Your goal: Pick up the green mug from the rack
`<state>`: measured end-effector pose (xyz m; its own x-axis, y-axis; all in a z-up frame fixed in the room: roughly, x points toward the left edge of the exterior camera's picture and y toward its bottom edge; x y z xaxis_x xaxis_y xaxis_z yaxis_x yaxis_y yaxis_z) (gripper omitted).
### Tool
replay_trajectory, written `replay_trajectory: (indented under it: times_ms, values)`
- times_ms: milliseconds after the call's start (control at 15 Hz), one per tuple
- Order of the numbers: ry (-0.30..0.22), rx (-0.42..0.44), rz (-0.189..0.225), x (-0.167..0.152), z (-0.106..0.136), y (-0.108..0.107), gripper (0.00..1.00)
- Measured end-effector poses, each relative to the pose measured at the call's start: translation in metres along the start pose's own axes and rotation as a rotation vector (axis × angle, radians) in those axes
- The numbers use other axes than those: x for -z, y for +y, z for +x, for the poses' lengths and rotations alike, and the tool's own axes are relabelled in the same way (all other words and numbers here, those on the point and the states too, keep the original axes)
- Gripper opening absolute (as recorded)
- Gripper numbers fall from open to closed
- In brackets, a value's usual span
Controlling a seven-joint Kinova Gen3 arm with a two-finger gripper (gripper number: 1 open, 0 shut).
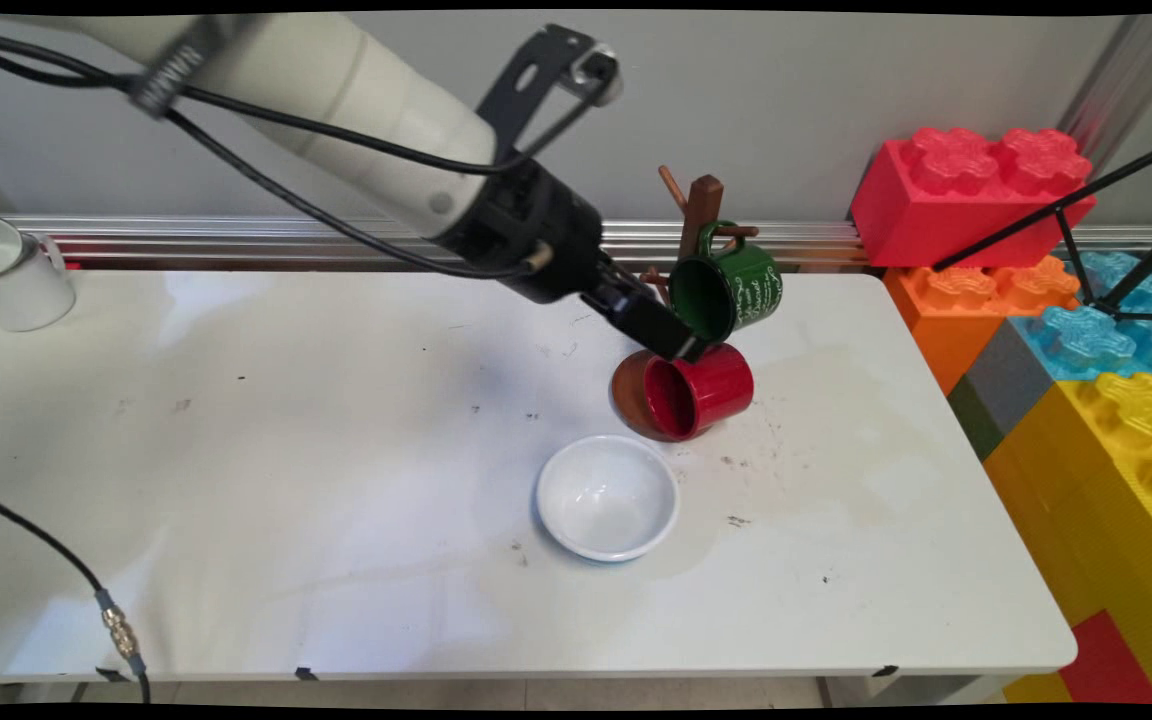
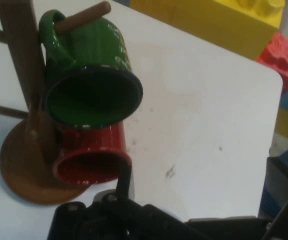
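Only the main view catches the round white bowl (image 1: 607, 496); end effector (image 1: 681, 345) at glossy red mug (image 1: 698, 391), gripper open.

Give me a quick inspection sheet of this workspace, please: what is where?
Surface: white table, scuffed and stained.
Job's things: wooden mug tree; green mug hanging on a peg; red mug lying sideways below it, over the base.
Clutter: empty white bowl in front; white mug far left.
Pincer: open, one finger at the red mug's rim.
Cables: black cables along the arm; another at the near left.
Surroundings: big toy blocks on the right; grey wall behind.
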<state>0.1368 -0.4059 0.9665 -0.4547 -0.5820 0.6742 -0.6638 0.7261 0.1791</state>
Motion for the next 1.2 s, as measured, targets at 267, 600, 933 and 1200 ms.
replay_trajectory:
  times_ms: [267, 600, 933, 1200]
  values:
    - [0.015, 0.027, 0.006, -0.019, -0.001, 0.002, 1.0]
    - [0.037, 0.057, 0.022, -0.046, -0.009, 0.002, 1.0]
    - [0.081, 0.103, 0.03, -0.063, -0.022, 0.001, 1.0]
    - [0.135, 0.126, 0.031, -0.074, -0.034, 0.0, 1.0]
